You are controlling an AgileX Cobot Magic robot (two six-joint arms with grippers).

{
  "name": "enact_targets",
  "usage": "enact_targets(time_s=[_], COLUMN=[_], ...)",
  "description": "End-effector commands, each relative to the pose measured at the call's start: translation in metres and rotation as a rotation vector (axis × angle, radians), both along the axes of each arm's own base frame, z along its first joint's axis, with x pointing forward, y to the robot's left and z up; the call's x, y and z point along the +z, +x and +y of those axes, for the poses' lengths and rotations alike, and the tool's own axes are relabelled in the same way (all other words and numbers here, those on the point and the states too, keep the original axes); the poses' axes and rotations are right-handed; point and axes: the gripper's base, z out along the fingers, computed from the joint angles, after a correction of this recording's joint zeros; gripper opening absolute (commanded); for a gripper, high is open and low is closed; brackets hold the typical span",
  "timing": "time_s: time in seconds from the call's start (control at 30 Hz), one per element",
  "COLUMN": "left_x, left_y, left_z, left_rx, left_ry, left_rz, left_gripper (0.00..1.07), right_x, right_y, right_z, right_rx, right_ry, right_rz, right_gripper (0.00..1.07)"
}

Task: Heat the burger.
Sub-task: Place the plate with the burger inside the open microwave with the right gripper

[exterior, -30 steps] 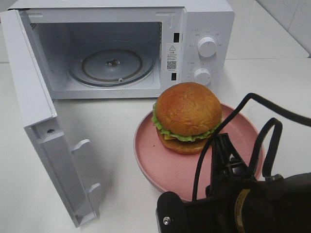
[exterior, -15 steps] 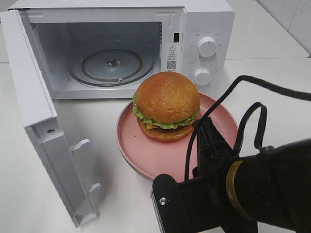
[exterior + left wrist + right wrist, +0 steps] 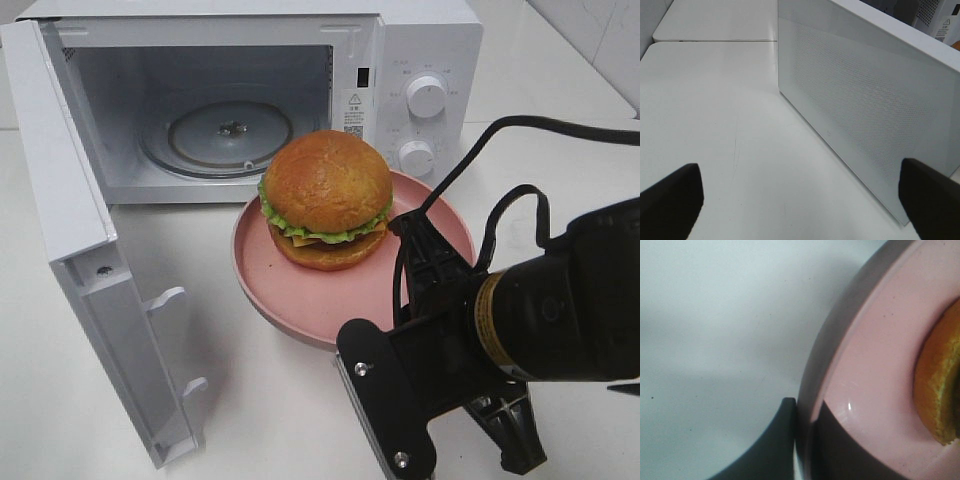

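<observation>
White tabletop (image 3: 270, 400): one microwave (image 3: 425, 40), one pink plate (image 3: 300, 290), one burger (image 3: 327, 185)

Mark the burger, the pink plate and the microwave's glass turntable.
burger (image 3: 326, 180), exterior high view, top of the bun.
pink plate (image 3: 300, 297), exterior high view, bare inner surface near the front.
glass turntable (image 3: 195, 140), exterior high view, left part of the disc.

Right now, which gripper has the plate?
The right gripper, shut on the rim of the pink plate carrying the burger. The left gripper is open, holding nothing, near the microwave door.
</observation>
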Motion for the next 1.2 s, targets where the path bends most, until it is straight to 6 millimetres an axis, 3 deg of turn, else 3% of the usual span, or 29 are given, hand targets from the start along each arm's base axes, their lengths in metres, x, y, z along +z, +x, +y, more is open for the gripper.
enact_targets(time_s=[0.03,0.47,0.9,1.2], left_x=[-0.001,-0.001,-0.001,-0.001], left_y=[-0.002,-0.002,-0.002,-0.002], left_z=[0.0,0.0,0.0,0.0], left_rx=[0.003,0.003,0.003,0.003], left_ry=[0.002,0.002,0.002,0.002], left_rz=[-0.019,-0.019,-0.019,-0.019], left_gripper=[0.98,0.98,0.98,0.98], right_x=[0.002,0.009,0.009,0.009], right_y=[0.01,0.031,0.032,0.038], right_z=[-0.003,-0.013,-0.01,-0.016], right_rx=[0.09,0.151,0.279,0.247], right_ry=[0.008,0.065,0.098,0.074], right_rz=[-0.02,0.051,0.067,0.037], right_gripper=[0.0,0.0,0.0,0.0])
